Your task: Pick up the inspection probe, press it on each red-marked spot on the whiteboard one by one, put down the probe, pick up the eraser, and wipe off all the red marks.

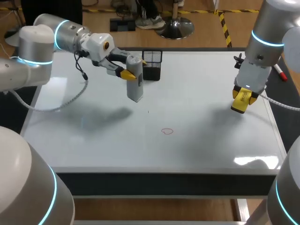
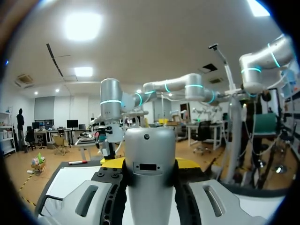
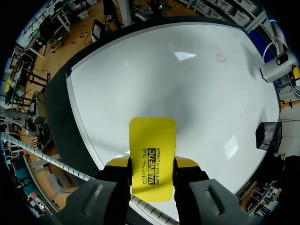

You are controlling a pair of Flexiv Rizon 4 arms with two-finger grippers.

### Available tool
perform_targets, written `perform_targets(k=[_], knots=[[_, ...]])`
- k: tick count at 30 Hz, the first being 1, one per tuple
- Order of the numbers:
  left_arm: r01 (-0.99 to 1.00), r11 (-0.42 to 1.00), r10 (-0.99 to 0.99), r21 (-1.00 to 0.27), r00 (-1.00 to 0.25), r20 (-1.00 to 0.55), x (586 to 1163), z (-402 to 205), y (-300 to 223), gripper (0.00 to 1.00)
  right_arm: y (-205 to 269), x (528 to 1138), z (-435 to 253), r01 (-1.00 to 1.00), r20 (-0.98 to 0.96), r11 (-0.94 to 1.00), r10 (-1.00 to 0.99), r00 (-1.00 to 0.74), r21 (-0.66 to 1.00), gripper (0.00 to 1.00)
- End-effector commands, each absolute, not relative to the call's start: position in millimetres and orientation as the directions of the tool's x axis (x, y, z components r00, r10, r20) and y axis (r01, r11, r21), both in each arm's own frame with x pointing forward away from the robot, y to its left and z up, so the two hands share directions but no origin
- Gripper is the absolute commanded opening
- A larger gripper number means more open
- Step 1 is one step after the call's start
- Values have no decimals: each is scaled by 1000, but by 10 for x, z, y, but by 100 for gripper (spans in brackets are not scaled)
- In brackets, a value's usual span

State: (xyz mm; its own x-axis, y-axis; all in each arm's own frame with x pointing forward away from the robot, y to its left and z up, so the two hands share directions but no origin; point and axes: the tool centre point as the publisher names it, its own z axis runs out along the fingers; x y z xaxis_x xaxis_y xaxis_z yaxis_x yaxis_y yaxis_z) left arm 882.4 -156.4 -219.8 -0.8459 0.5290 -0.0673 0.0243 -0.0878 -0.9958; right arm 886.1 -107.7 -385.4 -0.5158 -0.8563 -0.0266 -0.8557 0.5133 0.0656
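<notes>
The whiteboard (image 1: 197, 150) covers the table below both hands and is stiff, flat and glossy, so little friction is to be expected from it.

The probe (image 1: 135, 89) is clamped between the fingers of the left hand (image 1: 130, 75), which is closed on its upper half. It is judged to be a hard, smooth plastic shell, fairly light and rigid, and slippery if held loosely. The flat sides now gripped look the best place to hold it. Its long axis stands nearly upright, crosswise to the fingers, with the lower end aimed down at the whiteboard and apparently clear of it.

The eraser (image 1: 240, 104) is gripped by the right hand (image 1: 242, 96) on its two long edges. It is judged light, stiff in the body and soft on the wiping face. Its long axis runs on ahead of the fingers, down towards the whiteboard.

One red mark (image 1: 167, 131) lies well apart from both hands, between them.
</notes>
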Motion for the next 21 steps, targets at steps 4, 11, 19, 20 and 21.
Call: perform_targets(k=[4,11,19,20,21], knots=[[21,-104,577,-994,-813,-77,9061,-2224,-1355,0,-1083,8865,-3850,-857,-24,512,-857,-514,64,0],[9,-117,557,-993,-827,-73,9211,-2246,-1167,0,-1083,8865,-3850,-857,-24,512,-857,-514,64,0],[1,-112,528,-994,-847,-61,9405,-2285,-984,0,-1083,8865,-3850,-857,-24,512,-857,-514,64,0],[1,-114,526,-993,-848,-61,9424,-2282,-962,0,-1083,8865,-3850,-857,-24,512,-857,-514,64,0],[0,-113,524,-994,-850,-60,9452,-2287,-936,0,-1083,8865,-3850,-857,-24,512,-857,-514,64,0]])
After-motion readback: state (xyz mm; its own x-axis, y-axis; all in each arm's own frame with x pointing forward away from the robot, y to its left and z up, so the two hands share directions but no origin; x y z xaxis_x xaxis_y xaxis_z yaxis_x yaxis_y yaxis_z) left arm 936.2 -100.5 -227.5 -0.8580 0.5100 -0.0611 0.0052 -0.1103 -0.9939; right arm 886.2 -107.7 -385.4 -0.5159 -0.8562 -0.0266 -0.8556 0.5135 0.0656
